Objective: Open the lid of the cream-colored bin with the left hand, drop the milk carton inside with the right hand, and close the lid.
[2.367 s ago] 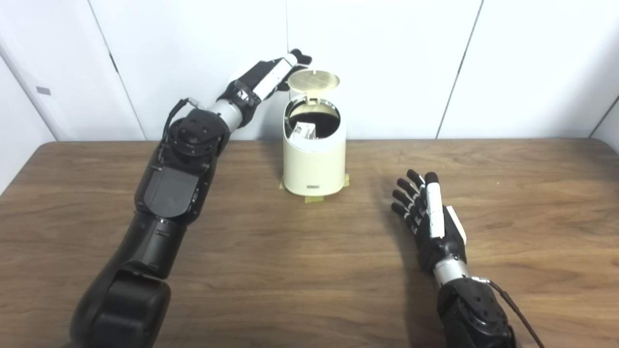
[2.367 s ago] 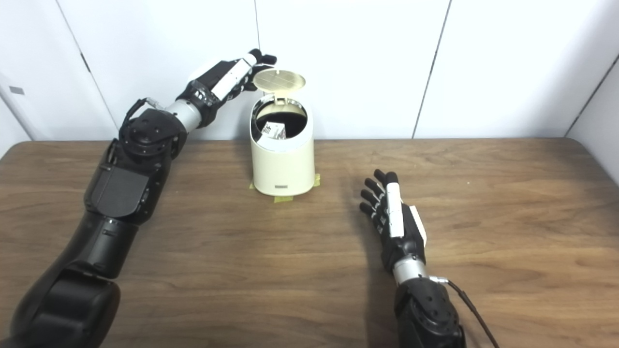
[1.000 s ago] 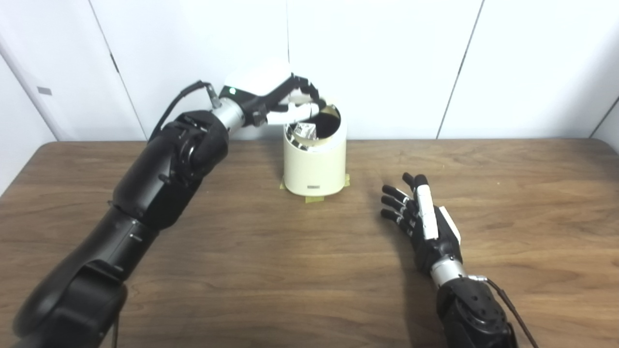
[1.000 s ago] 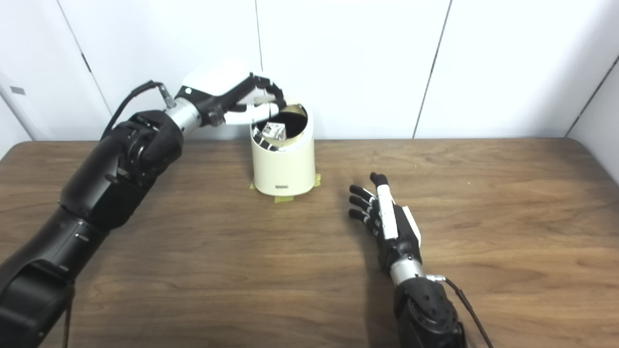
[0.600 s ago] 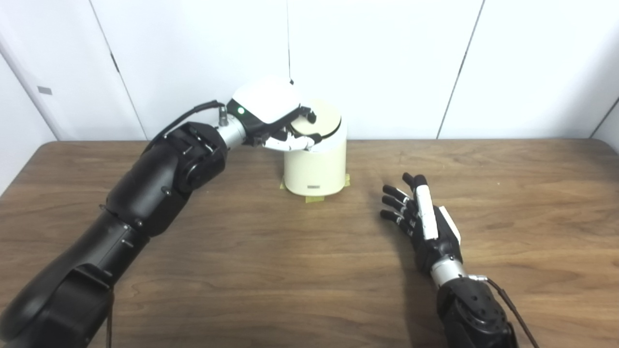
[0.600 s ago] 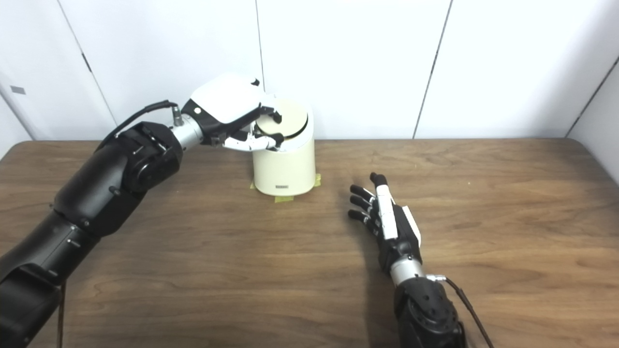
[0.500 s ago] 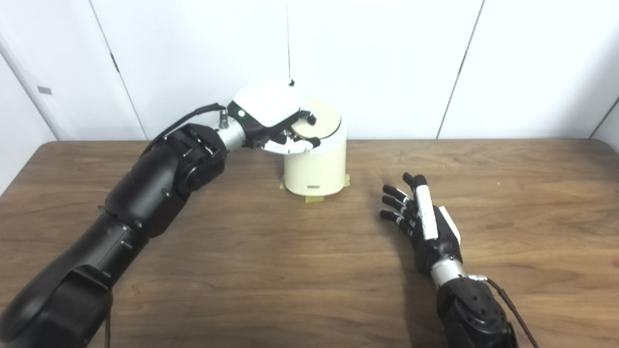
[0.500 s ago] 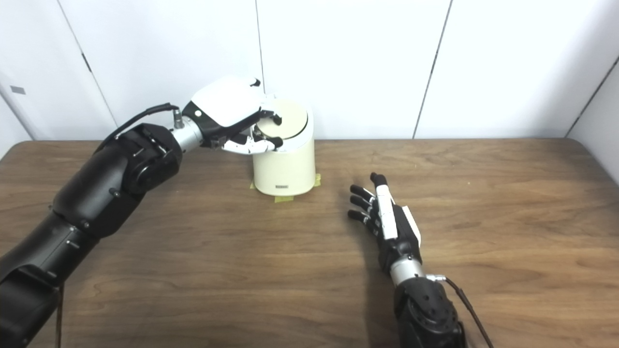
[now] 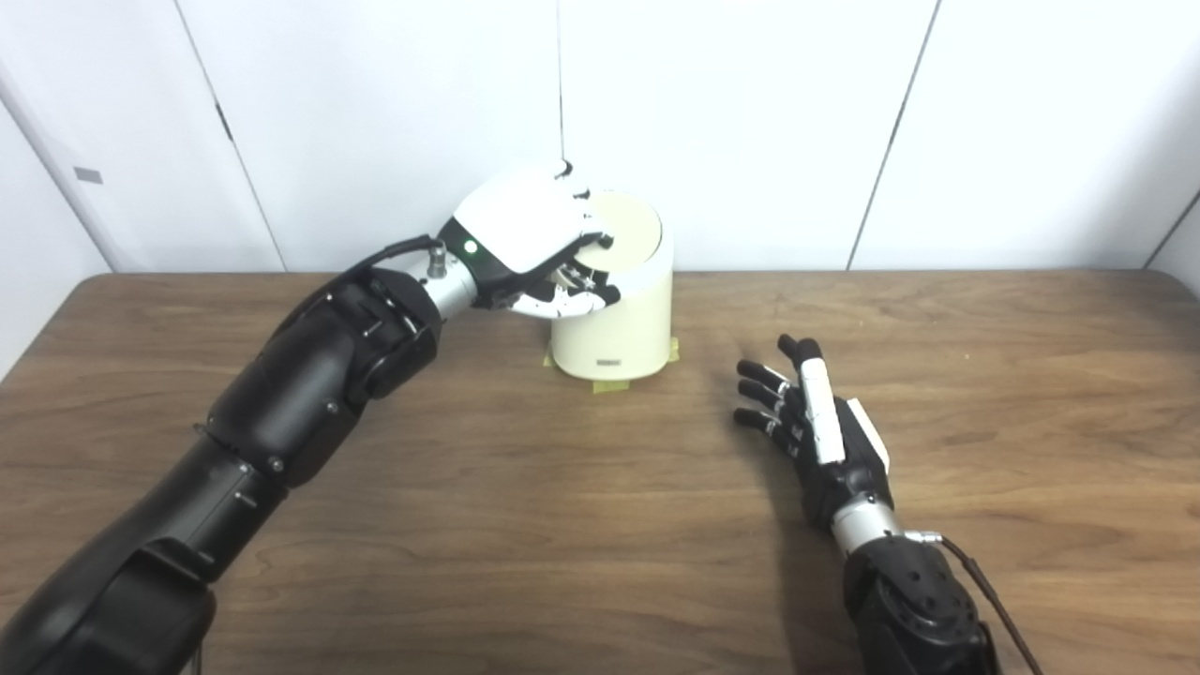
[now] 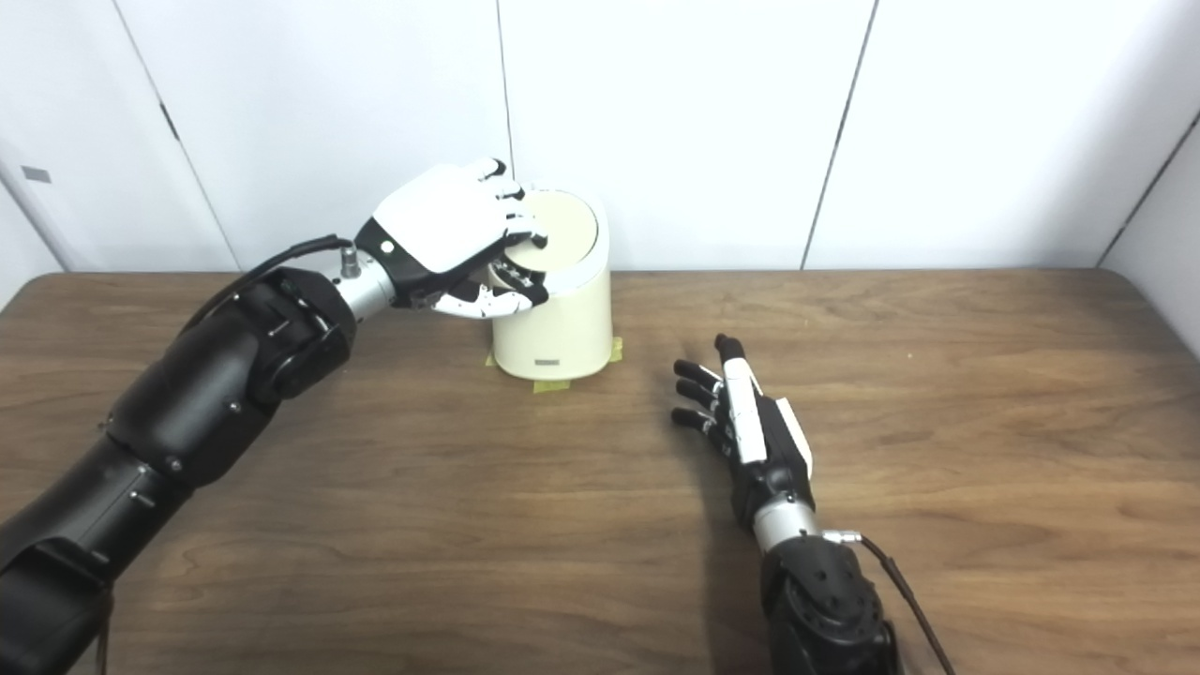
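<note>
The cream-colored bin (image 9: 614, 319) stands at the back of the wooden table (image 9: 525, 525), near the wall. Its round lid (image 9: 626, 223) lies flat and shut over the opening. My left hand (image 9: 530, 239) rests palm down over the lid's left edge, fingers spread and curved, holding nothing. My right hand (image 9: 814, 431) hovers above the table to the right of the bin, fingers apart and empty. The milk carton is hidden from view under the shut lid.
Strips of yellow tape (image 9: 609, 382) mark the bin's base on the table. A white panelled wall (image 9: 750, 122) rises right behind the bin.
The lid stood upright with the carton visible inside; my left hand pushed it down until it shut. The left hand now sits much lower on the lid's left edge. The right hand barely shifted.
</note>
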You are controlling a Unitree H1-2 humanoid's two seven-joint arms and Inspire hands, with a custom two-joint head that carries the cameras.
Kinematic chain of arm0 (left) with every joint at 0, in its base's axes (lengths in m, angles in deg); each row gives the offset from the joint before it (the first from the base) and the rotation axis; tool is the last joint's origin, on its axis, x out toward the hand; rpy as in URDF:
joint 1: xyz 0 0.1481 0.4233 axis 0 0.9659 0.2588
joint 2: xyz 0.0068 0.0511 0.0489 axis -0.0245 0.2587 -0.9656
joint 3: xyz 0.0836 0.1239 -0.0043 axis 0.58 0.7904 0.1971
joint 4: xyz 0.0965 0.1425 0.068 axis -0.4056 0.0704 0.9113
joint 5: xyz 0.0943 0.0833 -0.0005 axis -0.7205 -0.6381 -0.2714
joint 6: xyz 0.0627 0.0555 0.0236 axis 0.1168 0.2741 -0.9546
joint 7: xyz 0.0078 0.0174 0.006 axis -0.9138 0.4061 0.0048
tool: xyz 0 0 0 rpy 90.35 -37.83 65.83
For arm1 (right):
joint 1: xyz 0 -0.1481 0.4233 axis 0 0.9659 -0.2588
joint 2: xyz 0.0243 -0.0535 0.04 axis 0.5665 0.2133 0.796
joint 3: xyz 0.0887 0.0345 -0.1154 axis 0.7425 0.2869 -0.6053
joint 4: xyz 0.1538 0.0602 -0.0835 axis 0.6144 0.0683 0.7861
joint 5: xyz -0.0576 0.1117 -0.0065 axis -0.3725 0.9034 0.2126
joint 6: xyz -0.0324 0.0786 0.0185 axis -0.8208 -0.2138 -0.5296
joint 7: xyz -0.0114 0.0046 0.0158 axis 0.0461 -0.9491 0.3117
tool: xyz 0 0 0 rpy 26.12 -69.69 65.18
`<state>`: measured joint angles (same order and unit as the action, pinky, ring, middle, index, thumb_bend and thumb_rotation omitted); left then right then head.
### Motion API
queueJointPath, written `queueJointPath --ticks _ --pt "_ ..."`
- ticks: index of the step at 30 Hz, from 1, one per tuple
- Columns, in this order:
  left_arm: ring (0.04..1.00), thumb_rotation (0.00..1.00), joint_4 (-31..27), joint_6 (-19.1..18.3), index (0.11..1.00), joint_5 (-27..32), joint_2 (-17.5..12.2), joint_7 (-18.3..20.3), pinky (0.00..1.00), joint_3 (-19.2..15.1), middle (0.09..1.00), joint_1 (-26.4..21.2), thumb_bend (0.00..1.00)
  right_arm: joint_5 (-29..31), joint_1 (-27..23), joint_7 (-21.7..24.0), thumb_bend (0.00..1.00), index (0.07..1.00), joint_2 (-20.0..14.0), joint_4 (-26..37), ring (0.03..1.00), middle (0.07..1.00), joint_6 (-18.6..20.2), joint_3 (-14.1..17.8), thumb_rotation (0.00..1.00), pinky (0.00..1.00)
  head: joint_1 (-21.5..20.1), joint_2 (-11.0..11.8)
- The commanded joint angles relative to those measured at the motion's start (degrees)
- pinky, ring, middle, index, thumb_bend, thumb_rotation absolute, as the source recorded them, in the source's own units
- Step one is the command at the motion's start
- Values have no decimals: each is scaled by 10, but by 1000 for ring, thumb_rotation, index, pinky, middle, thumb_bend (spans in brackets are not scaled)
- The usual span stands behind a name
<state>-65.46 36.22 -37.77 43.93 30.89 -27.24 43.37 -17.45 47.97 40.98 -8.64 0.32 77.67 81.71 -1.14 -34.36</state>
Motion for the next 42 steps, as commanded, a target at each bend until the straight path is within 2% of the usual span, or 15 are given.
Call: queueJointPath --ticks 1,6,10,17,20,25,29,31,35,39,42 --pt "873 1000 -3 6 740 -11 -8 8 960 6 800 -6 499 3 -23 6 509 984 2 16 840 812 -9 -2 1000 754 -1 -1" --pt "888 1000 -1 1 764 -7 -6 44 986 15 816 -3 516 0 -22 3 512 984 2 21 842 808 -2 -2 1000 759 -2 -4" --pt "878 1000 -8 -2 766 -7 -8 64 964 21 813 1 517 5 -24 4 513 986 4 21 848 803 0 2 1000 767 -3 -4" --pt "887 1000 -28 -16 785 18 -9 95 965 4 824 9 510 3 -24 4 524 987 4 24 847 802 3 1 1000 754 -5 -5" --pt "884 1000 -46 -30 799 55 -3 79 959 -32 823 17 481 3 -23 4 514 989 4 25 851 806 1 1 1000 774 -6 -5" --pt "894 1000 -87 -65 844 140 10 102 916 -98 851 25 460 5 -22 5 514 989 3 25 856 811 -1 2 1000 784 -6 -5" --pt "906 1000 -150 -142 897 233 53 95 855 -187 901 61 437 1 -23 3 524 985 2 24 851 810 -4 2 1000 779 -8 -3" --pt "958 1000 -177 -177 948 281 74 99 906 -221 954 72 424 -5 -23 1 528 951 1 25 849 806 -4 0 1000 772 -7 -3" --pt "986 1000 -232 -257 965 371 124 93 973 -281 975 108 451 -10 -24 3 545 896 -3 22 839 818 -21 -2 1000 751 -6 -2" --pt "947 1000 -264 -296 968 456 166 72 913 -330 958 151 462 -21 -23 1 567 888 -5 20 822 827 -46 -6 1000 727 -8 -2" --pt "940 1000 -286 -315 975 490 175 60 916 -350 955 185 418 -25 -21 -1 578 884 -5 23 823 831 -58 -5 1000 718 -9 -3"
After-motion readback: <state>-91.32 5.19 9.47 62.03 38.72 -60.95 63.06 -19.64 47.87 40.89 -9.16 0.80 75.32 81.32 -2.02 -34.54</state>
